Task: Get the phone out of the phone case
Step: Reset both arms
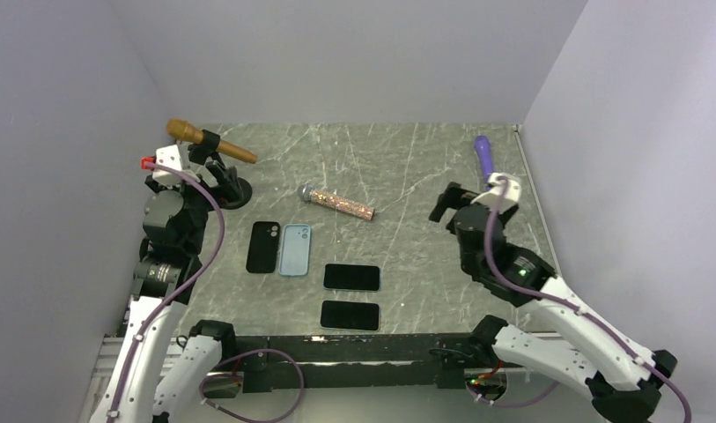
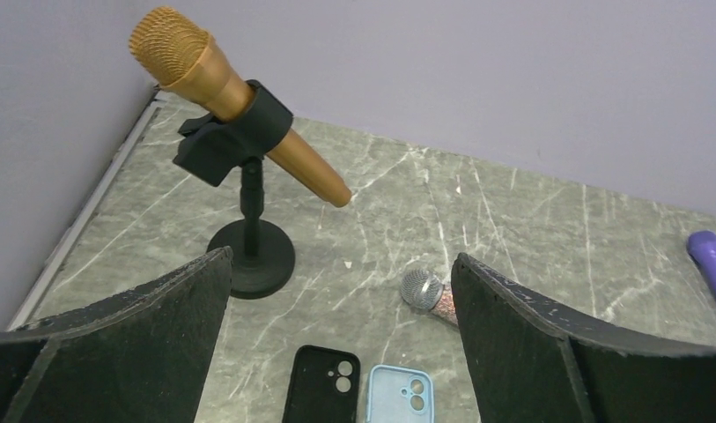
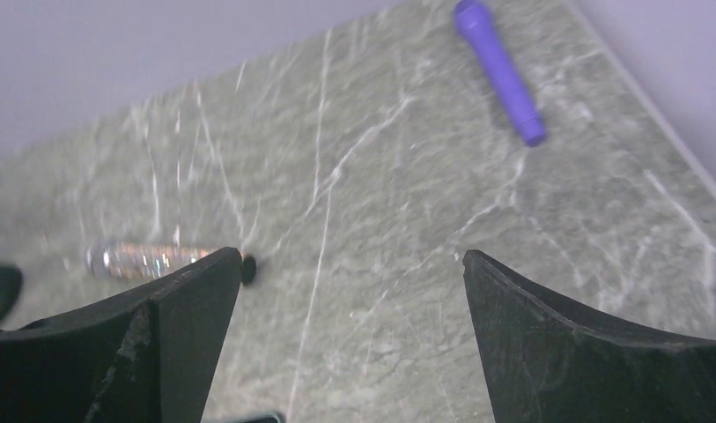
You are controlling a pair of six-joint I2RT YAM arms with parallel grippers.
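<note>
Your left end effector [image 2: 341, 260] is spread wide and grips nothing; its matte black fingers [image 2: 143, 335] are flat wedges with scuffed edges. Your right end effector [image 3: 351, 256] is spread just as wide, also holding nothing. Both hang over a grey-green, marble-look counter [image 1: 407, 176] veined in white. Count two cases: a black case [image 2: 323, 383] and a pale blue case [image 2: 398, 392]. Both are rounded rectangles lying flat side by side, open sides up with camera cut-outs showing, just below the gap between the left fingers — no phone fills either one. Count two phones too: a first phone [image 1: 351, 277] and a second phone [image 1: 350, 315]. These glossy black slabs lie screen up, one behind the other, between the two arms and closer to their bases than the cases. There are three microphones. A gold microphone [image 2: 222, 88] with a mesh head is tilted in the clip of a round-based black stand [image 2: 253, 256], ahead and left of the left end effector. A glitter-bodied microphone [image 1: 338, 202] with a silver mesh head lies by that end effector's right finger. A smooth purple microphone [image 3: 499, 70] lies ahead and right of the right end effector.
</note>
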